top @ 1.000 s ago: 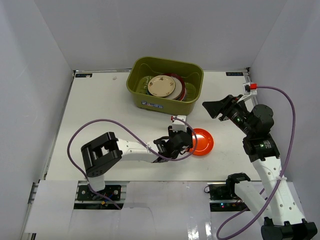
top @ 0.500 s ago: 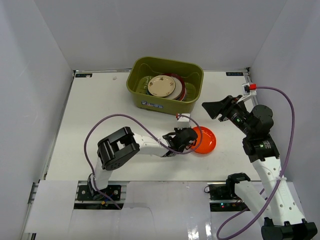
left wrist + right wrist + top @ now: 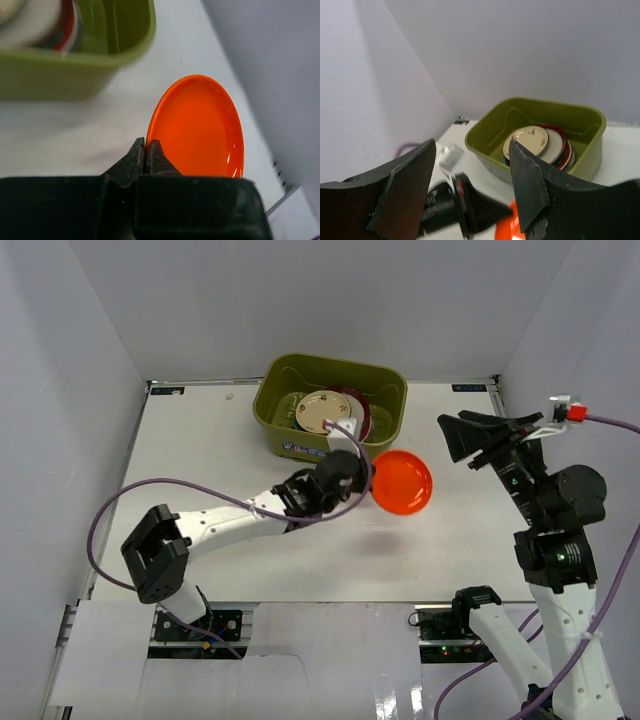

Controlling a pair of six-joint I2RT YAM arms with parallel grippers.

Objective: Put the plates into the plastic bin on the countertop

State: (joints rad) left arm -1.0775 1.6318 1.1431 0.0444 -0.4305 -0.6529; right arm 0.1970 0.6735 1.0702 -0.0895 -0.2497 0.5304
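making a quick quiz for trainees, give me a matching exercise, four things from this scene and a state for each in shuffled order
Things
1. orange plate
2. bin
3. left gripper
4. right gripper

States
A. open, holding nothing
B. has plates inside
C. pinched at its rim, in the air
D. shut on a rim

Pairs: 1-C, 2-B, 3-D, 4-A

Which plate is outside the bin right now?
The plain orange round plate, gripped at its rim by the left tool beside the olive-green plastic bin; the other plates lie stacked inside it.
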